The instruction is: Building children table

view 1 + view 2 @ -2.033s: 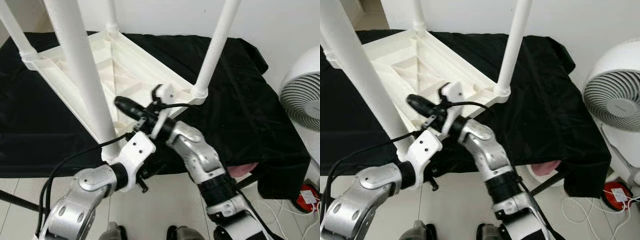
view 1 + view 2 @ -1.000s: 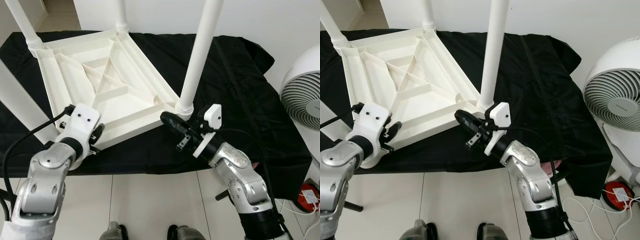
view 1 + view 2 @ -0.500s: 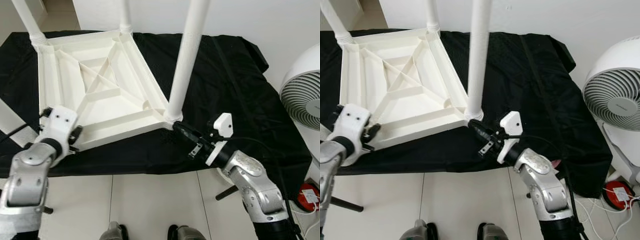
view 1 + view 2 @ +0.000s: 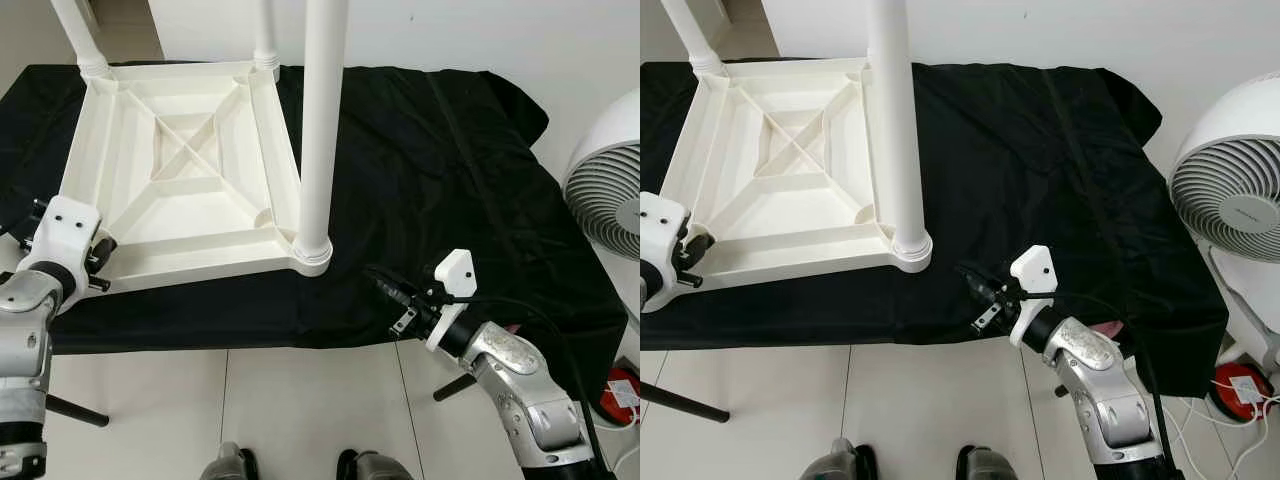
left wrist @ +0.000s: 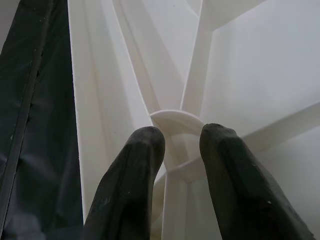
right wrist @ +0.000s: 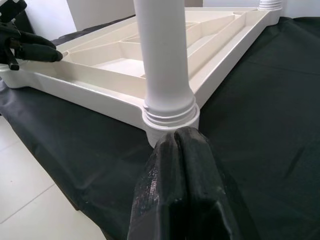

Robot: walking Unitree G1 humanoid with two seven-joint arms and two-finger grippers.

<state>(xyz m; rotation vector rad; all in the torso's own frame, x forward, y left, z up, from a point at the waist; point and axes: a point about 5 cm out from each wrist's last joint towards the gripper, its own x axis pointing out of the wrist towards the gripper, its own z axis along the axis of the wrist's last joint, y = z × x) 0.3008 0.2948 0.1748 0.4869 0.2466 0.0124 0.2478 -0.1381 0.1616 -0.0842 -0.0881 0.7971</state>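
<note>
The white children's table [image 4: 180, 190] lies upside down on a black cloth [image 4: 450, 170], its legs pointing up; 3 legs show, the nearest leg [image 4: 322, 120] standing at the corner closest to the right claw [image 4: 378, 278]. That claw hovers just beside this corner over the cloth, its fingers pressed together. The left claw [image 5: 175, 150] sits at the table's opposite near corner, fingers spread slightly over a rib junction. A white fan [image 4: 605, 200] stands well apart from the table.

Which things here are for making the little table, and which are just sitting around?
For the table:
upside-down white tabletop
white legs
left gripper at its near corner
right gripper

Just around:
black cloth
white fan
</note>
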